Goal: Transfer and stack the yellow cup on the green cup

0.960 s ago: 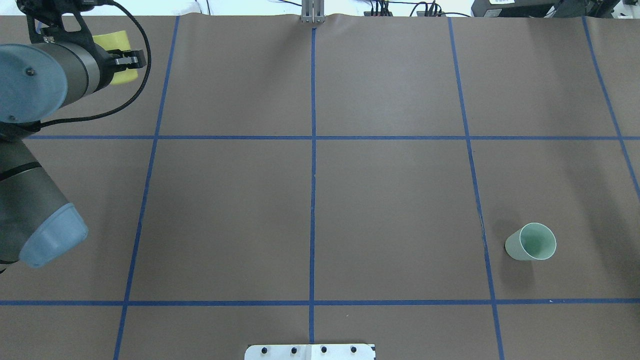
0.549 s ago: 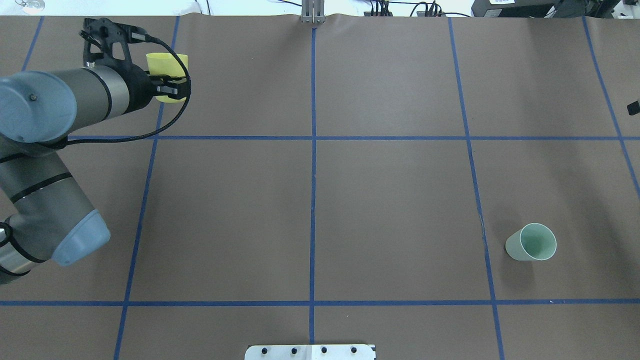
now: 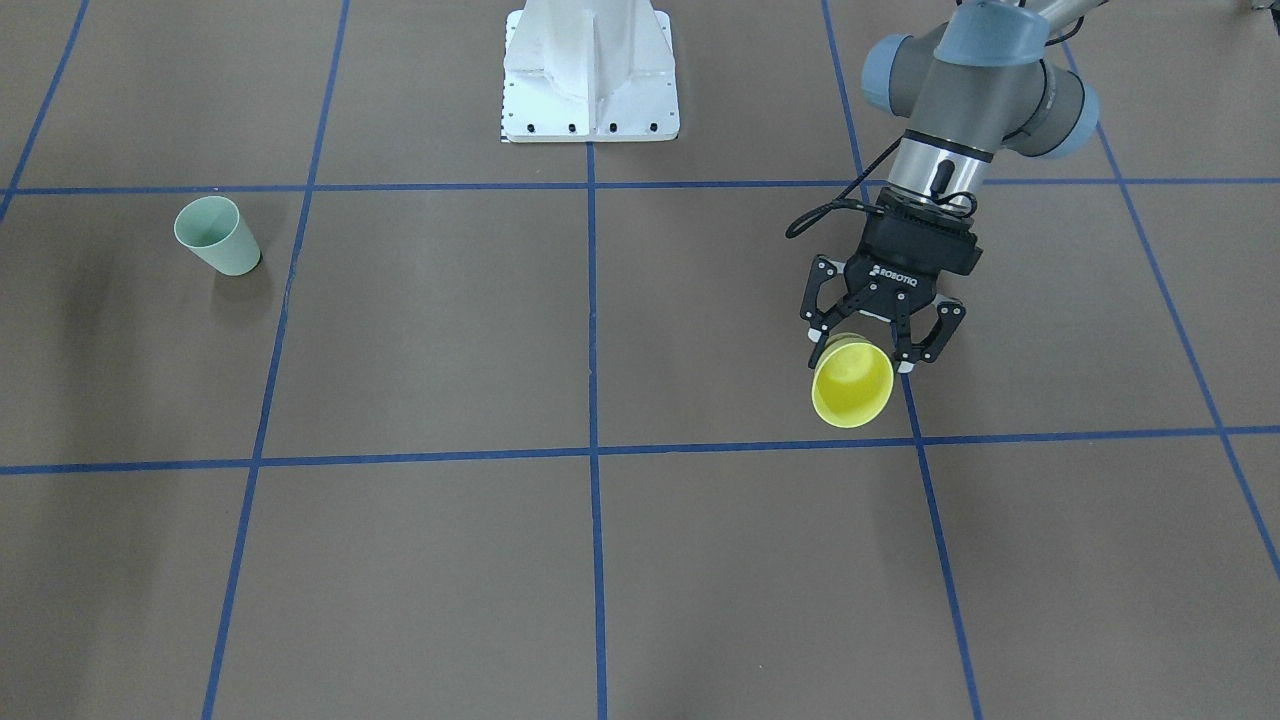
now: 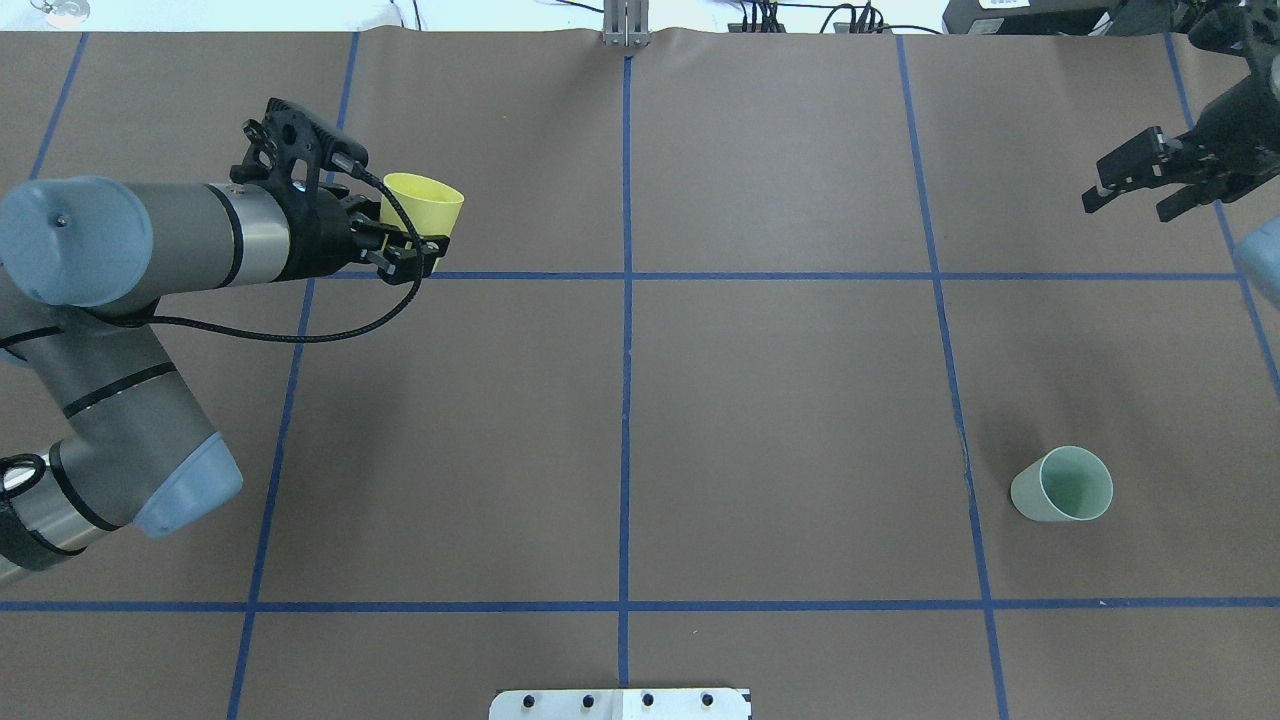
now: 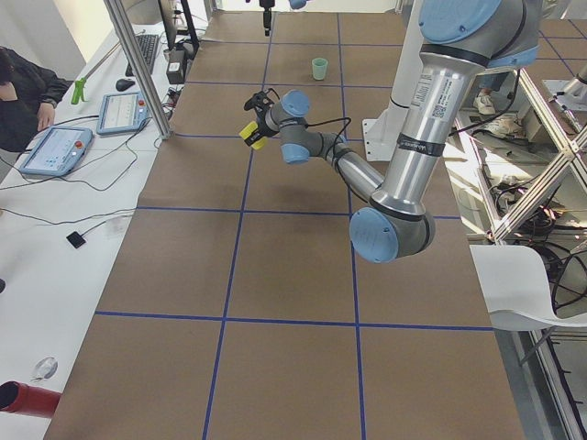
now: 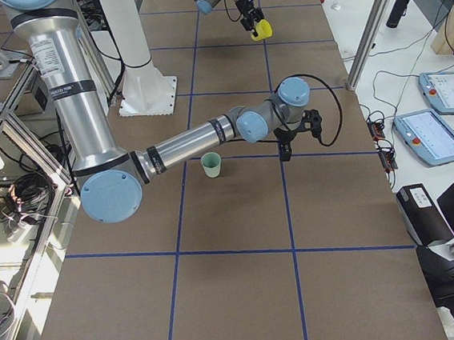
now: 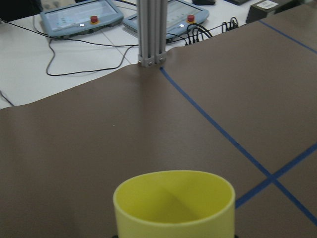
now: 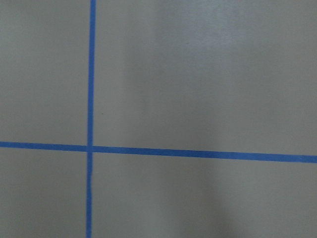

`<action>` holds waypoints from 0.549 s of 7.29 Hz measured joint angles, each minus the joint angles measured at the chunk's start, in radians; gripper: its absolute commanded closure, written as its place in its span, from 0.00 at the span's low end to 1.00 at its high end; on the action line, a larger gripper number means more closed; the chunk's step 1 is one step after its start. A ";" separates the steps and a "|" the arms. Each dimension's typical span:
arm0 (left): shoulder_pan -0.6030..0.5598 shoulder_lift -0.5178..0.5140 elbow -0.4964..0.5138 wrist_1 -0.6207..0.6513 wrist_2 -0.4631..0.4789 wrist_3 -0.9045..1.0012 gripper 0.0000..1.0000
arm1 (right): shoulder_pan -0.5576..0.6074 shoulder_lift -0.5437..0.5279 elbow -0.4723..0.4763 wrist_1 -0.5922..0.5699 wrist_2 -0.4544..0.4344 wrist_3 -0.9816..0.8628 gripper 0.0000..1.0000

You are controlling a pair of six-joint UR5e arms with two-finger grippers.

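Observation:
The yellow cup (image 4: 427, 207) is held in the air by my left gripper (image 4: 408, 250), which is shut on its lower part, over the far left of the table. It tilts, mouth away from the robot, and also shows in the front view (image 3: 852, 385) and in the left wrist view (image 7: 173, 206). The green cup (image 4: 1065, 485) stands upright on the table at the near right, also in the front view (image 3: 215, 235). My right gripper (image 4: 1128, 205) is open and empty at the far right, well away from the green cup.
Blue tape lines (image 4: 625, 400) divide the brown table cover into squares. The robot's white base plate (image 4: 620, 703) sits at the near edge. An aluminium post (image 4: 625, 25) stands at the far edge. Consoles (image 5: 55, 151) and a person are beside the table.
My left arm has carried the yellow cup rightward and nearer to the robot. My right gripper has come into view at the far right.

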 measured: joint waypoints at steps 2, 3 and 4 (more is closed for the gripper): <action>0.033 -0.021 0.005 -0.073 -0.034 0.003 1.00 | -0.070 0.098 0.008 0.002 0.004 0.052 0.02; 0.065 -0.033 0.005 -0.100 -0.038 0.003 1.00 | -0.115 0.142 0.015 0.039 0.001 0.067 0.02; 0.098 -0.048 0.003 -0.113 -0.040 0.003 1.00 | -0.164 0.168 0.018 0.124 -0.011 0.110 0.02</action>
